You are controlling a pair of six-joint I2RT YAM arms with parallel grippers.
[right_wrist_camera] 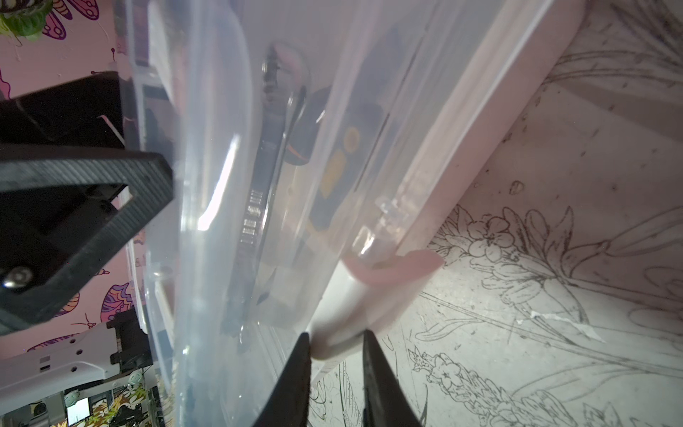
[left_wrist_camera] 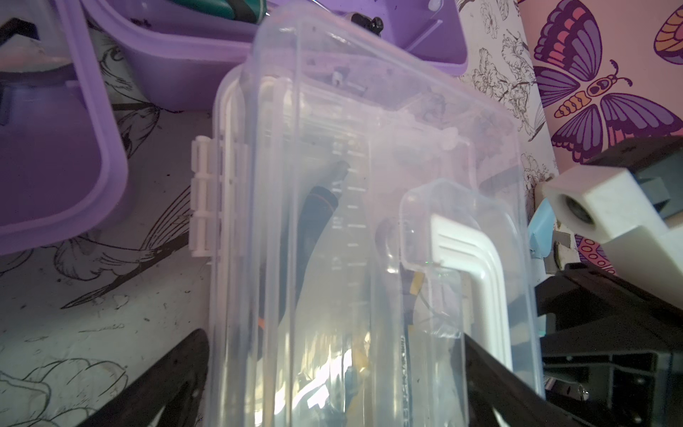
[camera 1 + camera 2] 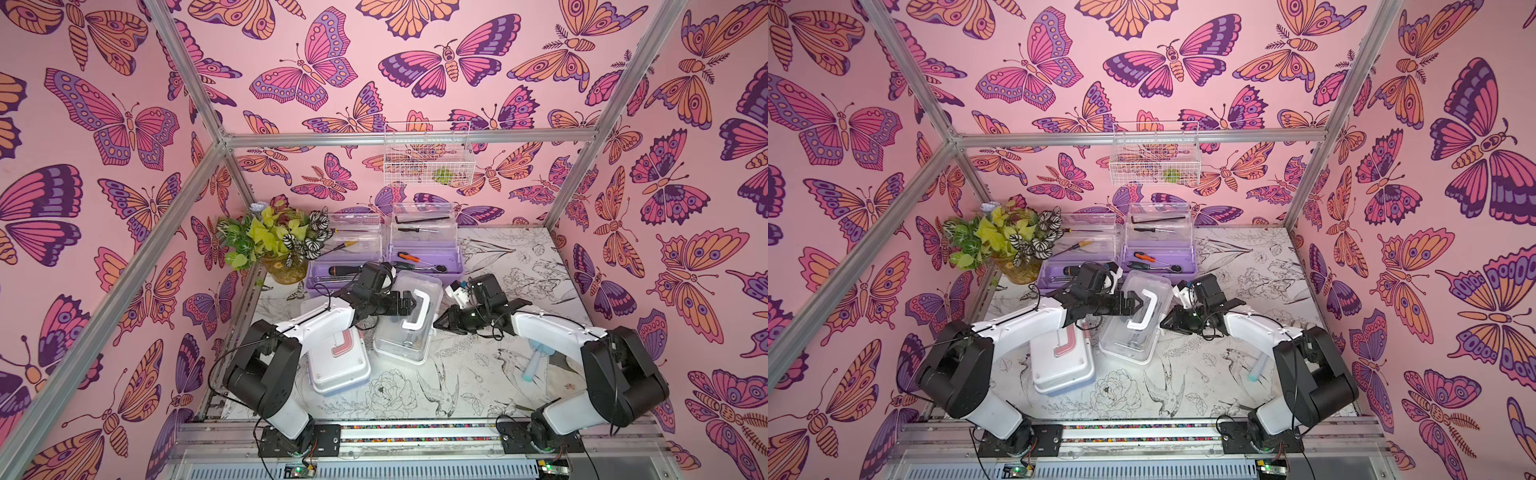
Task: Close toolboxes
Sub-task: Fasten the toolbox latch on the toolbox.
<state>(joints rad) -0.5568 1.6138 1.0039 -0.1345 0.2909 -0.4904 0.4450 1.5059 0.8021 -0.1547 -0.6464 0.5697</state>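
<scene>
— Four moulded plastic boxes; where do they sit?

— One lilac toolbox [image 3: 320, 289] beside the leafy plant [image 3: 270, 237] and its lilac twin [image 3: 451, 272] stand at the back of the table [image 3: 478, 374], clear lids upright. The pink-handled toolbox [image 3: 345, 370], smooth white lid down, lies under the left arm [image 3: 316, 324].

— And the white toolbox [image 3: 399, 345]?

— Mid-table, a ribbed, angular white handle [image 3: 415, 311] on its glossy clear lid. The left gripper [image 3: 408, 302] gapes wide over that lid; the right gripper [image 1: 336, 351] hovers part open beside its rounded white rim.
</scene>
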